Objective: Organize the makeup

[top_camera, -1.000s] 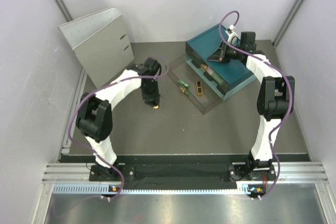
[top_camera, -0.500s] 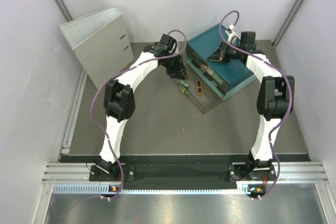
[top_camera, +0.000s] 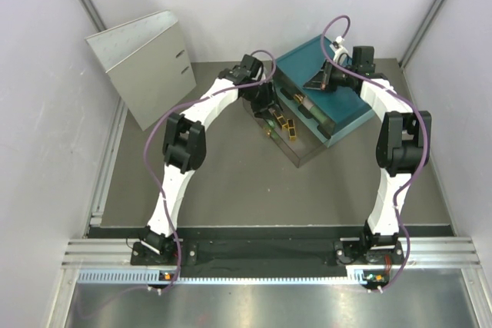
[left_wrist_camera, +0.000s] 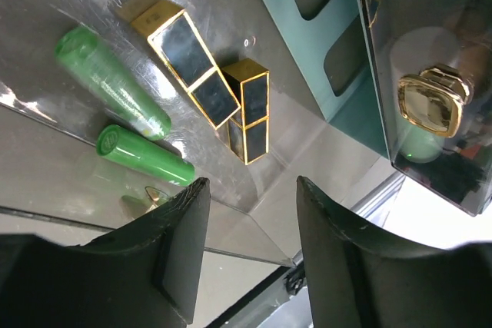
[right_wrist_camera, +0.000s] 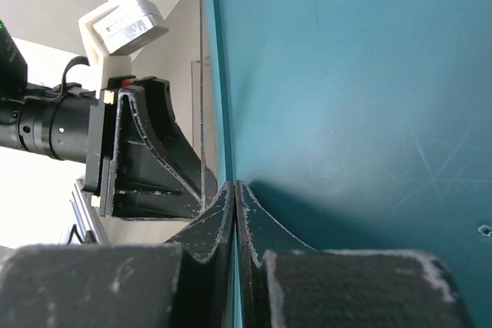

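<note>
tubes (left_wrist_camera: 144, 155) lie beside blocks (left_wrist_camera: 247, 109) in the tray (top_camera: 306, 153) before the drawer box (top_camera: 300, 63).

Desk (top_camera: 254, 190): broad bare middle and near stretch, free passage between the arms.
Grey binder (top_camera: 142, 63): stands far left and walls that corner.
Teal drawer box (top_camera: 342, 117): fills the far right, with the right tool (top_camera: 327, 82) on its top, jaws together.
Clear tray (top_camera: 307, 151): lies against the front of the box. The left tool (left_wrist_camera: 250, 243) is over it, jaws parted and empty. Crowding the tray floor are a long green tube (left_wrist_camera: 111, 82), a short green tube (left_wrist_camera: 146, 157) and two gold-and-black blocks. The near-right end is bare.

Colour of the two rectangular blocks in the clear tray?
Rectangular blocks: black with gold edging; clearest in left wrist view.
</note>
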